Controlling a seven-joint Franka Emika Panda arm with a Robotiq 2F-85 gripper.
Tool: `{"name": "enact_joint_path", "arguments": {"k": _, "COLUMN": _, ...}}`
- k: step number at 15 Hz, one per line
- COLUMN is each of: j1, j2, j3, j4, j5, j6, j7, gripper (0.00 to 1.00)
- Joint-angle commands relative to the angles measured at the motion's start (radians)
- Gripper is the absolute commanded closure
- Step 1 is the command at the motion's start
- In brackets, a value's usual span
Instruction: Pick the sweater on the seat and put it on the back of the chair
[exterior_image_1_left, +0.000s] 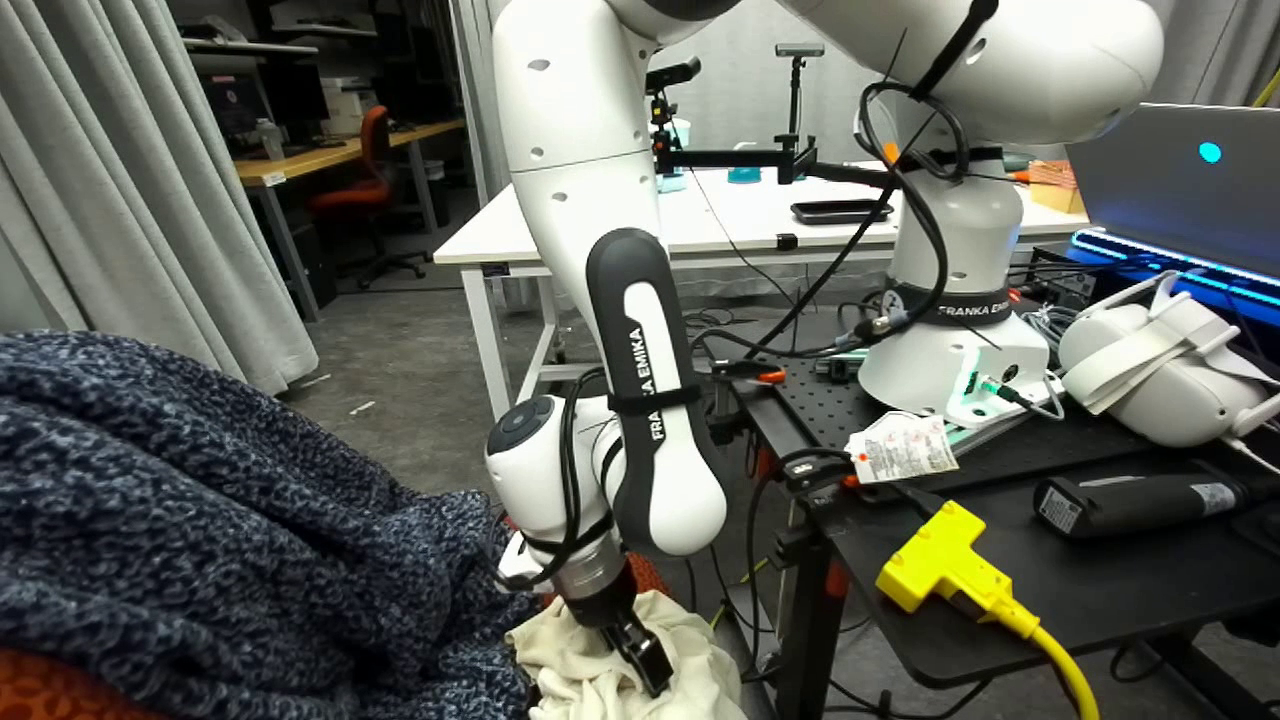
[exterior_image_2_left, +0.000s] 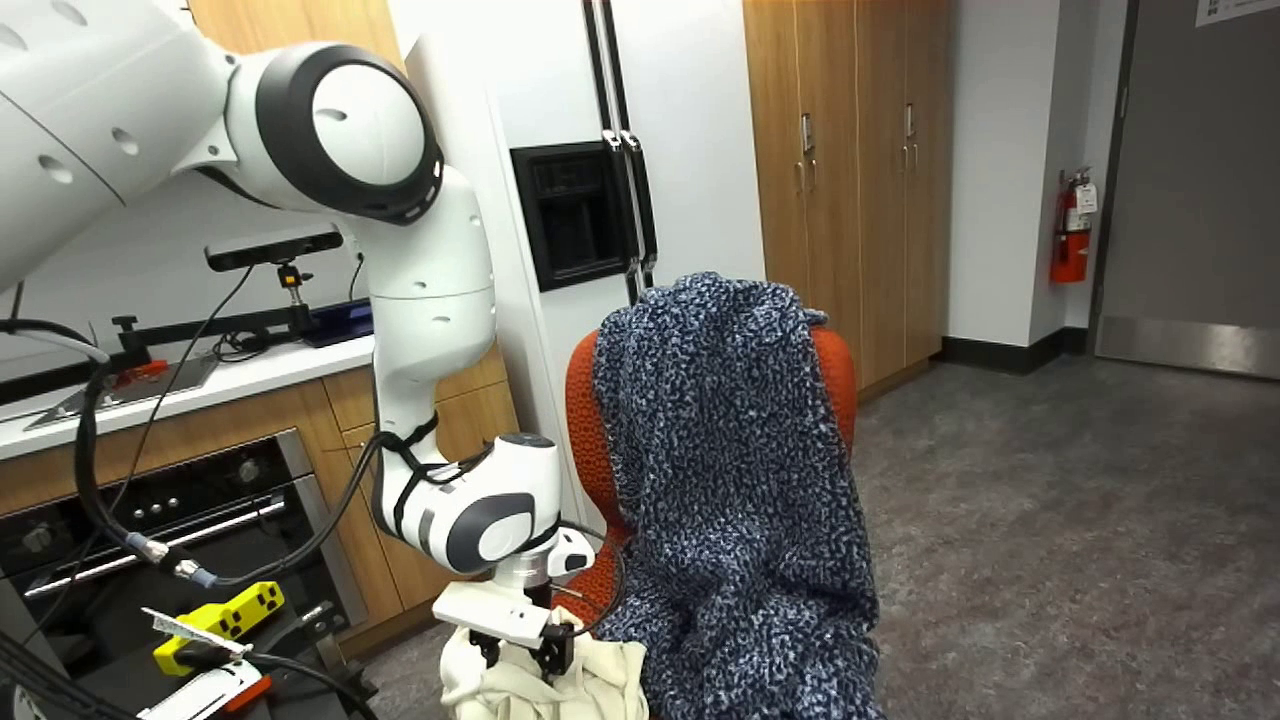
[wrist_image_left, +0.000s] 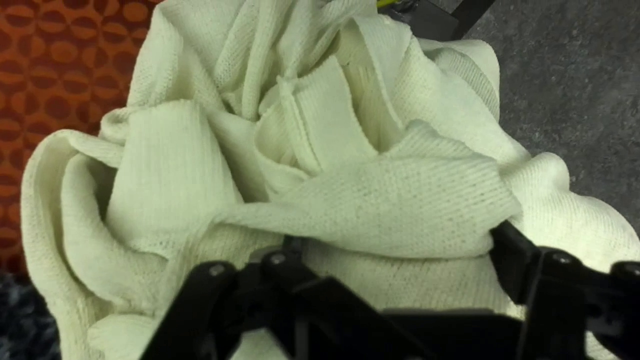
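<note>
The cream knit sweater (wrist_image_left: 390, 200) lies crumpled on the orange seat (wrist_image_left: 55, 80) and reaches its edge. It shows low in both exterior views (exterior_image_1_left: 700, 650) (exterior_image_2_left: 605, 675). The chair back (exterior_image_2_left: 838, 385) is orange, mostly covered by a dark blue-and-white fleecy cloth (exterior_image_2_left: 720, 430). My gripper (wrist_image_left: 400, 240) points down into the sweater with its fingers wide apart. Folds of sweater lie between them, and a fold partly covers the left fingertip in the wrist view. The gripper also shows in both exterior views (exterior_image_1_left: 640, 655) (exterior_image_2_left: 522, 655).
A black cart (exterior_image_1_left: 1080, 590) beside the chair carries the arm's base, a yellow power splitter (exterior_image_1_left: 935, 560) and a white headset (exterior_image_1_left: 1150, 360). A white table (exterior_image_1_left: 700, 215) stands behind. A cable runs along the arm. A fridge (exterior_image_2_left: 690, 130) stands behind the chair.
</note>
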Motion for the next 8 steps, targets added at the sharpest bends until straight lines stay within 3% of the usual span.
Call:
{"name": "enact_joint_path", "arguments": {"k": 1, "j1": -0.012, "j2": 0.019, "j3": -0.012, "j4": 0.028, "j5": -0.029, "j6": 0.011, "j7": 0.025, "gripper": 0.44}}
{"name": "enact_joint_path", "arguments": {"k": 8, "j1": -0.003, "j2": -0.145, "j3": -0.036, "j4": -0.041, "j5": -0.024, "j6": -0.049, "j7": 0.054, "gripper": 0.97}}
